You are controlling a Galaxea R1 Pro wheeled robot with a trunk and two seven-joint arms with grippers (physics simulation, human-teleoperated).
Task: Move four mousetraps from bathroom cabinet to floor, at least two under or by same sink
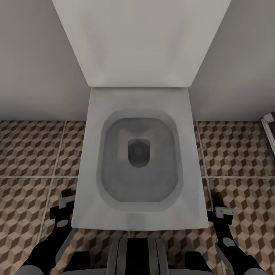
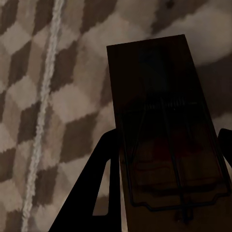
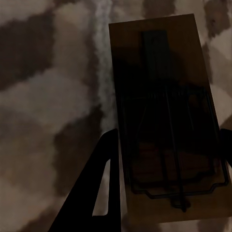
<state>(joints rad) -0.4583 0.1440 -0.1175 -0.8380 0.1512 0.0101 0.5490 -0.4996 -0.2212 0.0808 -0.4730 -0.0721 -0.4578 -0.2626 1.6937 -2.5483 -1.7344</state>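
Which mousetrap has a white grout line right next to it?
The mousetrap in the right gripper: pale grout runs right beside its edge. The left gripper's mousetrap has its grout line farther off.

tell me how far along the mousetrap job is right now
Partway at best. In hand: each tool carries a trap, the left tool shut on one mousetrap, the right tool on another mousetrap, both above the cube-patterned floor. The robot faces a toilet, not the sink. No trap lies on the visible floor; all placing looks left to do.
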